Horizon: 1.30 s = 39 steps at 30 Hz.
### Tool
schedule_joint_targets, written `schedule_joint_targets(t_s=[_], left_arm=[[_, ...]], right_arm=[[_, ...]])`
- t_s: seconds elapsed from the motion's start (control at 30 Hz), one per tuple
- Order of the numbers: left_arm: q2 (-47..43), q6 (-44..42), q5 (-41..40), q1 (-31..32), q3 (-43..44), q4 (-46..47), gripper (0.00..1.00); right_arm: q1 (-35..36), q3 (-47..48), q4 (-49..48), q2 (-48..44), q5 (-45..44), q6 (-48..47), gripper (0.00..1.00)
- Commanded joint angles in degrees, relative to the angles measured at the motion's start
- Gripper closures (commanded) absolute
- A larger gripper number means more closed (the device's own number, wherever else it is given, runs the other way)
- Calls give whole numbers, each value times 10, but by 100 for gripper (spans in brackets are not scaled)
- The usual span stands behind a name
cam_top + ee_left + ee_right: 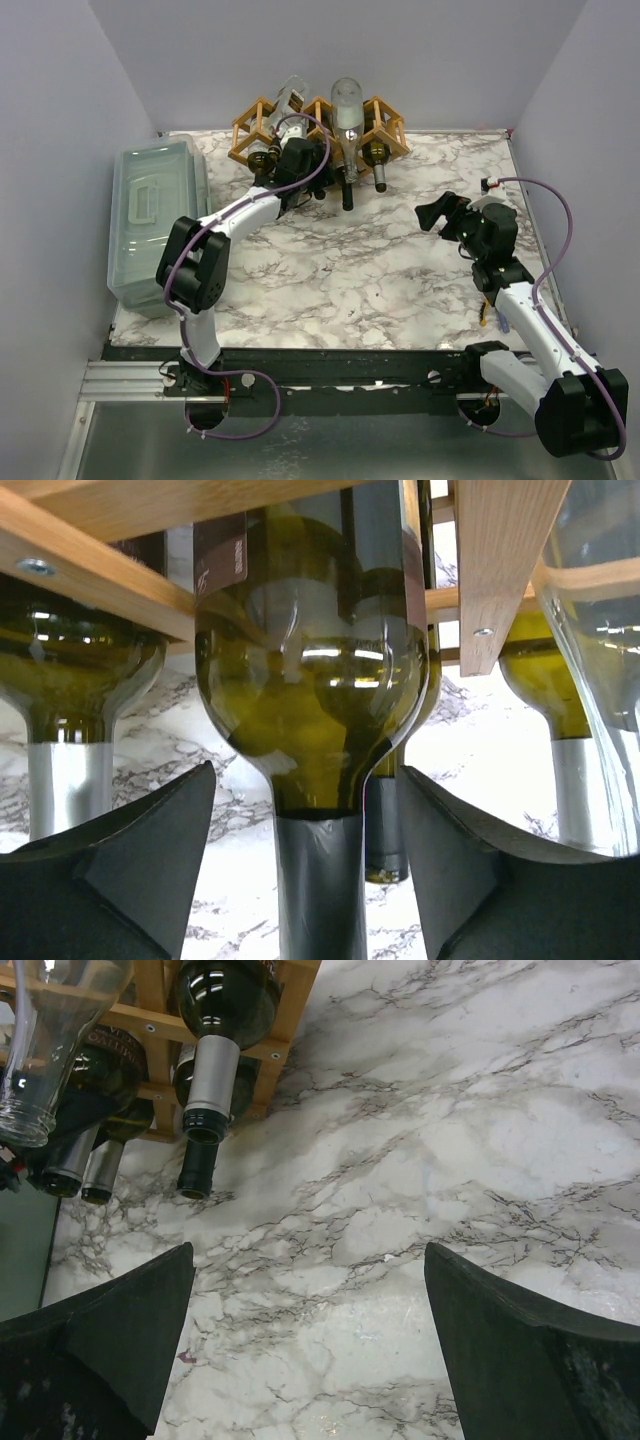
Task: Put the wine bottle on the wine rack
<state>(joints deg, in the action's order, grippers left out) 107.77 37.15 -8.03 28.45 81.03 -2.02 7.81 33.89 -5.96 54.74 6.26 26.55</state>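
**Hazards at the rack: bottle seated, fingers flanking its neck**

Position. The wine bottle (310,710) lies in a cell of the wine rack (90,560), body between the wooden slats, foil-covered neck pointing out toward the arm. Other bottles (70,670) sit in the cells on either side.

Tool state. The left gripper (305,780) stands partly open, one finger on each side of the neck with a visible gap on both sides, so it holds nothing. The right gripper (310,1250) is spread wide and empty over the marble table (480,1110), well apart from the rack.

Likely faults, as judged from this position:
- Snagging. The gaps beside the neck are narrow. A pull-back that drifts sideways could catch the neck and drag the bottle out of its cell.
- Sliding. The glass appears to rest only on smooth slats. A nudge could let it creep forward.
- Collision. Neighbouring necks sit near the fingers. Widening or swinging here could knock them or shift the light rack.
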Motion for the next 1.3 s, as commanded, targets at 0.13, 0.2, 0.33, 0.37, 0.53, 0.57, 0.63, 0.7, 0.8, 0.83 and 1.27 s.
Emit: schedule_joint_targets(t_s=[0.13,0.2,0.33,0.37,0.53,0.57,0.63,0.7,0.8,0.83,1.27], left_arm=[[-83,35,42,-11,-48,-36,1],[-102,45,51,-15,-60,-49,1],[-154,54,73,-19,-93,-49,1],[-166,52,79,-20,-96,-51,1],[-250,31,98,-20,-111,-92,1],[-272,22,105,-20,-118,-95,1],[-312,7,116,-21,-130,-97,1],[-349,-1,127,-21,-138,-98,1],[-397,-10,154,-21,-134,-98,1],[-410,-16,163,-21,-129,-98,1],[-572,-102,112,-21,-35,-81,1]], right_arm=[[-1,6,8,-8,-15,-5,0],[-1,9,14,-11,-17,-7,0],[-1,12,24,-18,-27,-10,0],[-1,15,27,-20,-28,-11,0],[-1,54,78,-18,-39,-7,0],[-1,64,89,-18,-38,-9,0],[-1,90,111,-21,-42,-6,0],[-1,121,135,-29,-45,1,0],[-1,160,169,-55,-41,9,0],[-1,172,176,-67,-43,12,0],[-1,365,251,-162,-121,-5,0]])
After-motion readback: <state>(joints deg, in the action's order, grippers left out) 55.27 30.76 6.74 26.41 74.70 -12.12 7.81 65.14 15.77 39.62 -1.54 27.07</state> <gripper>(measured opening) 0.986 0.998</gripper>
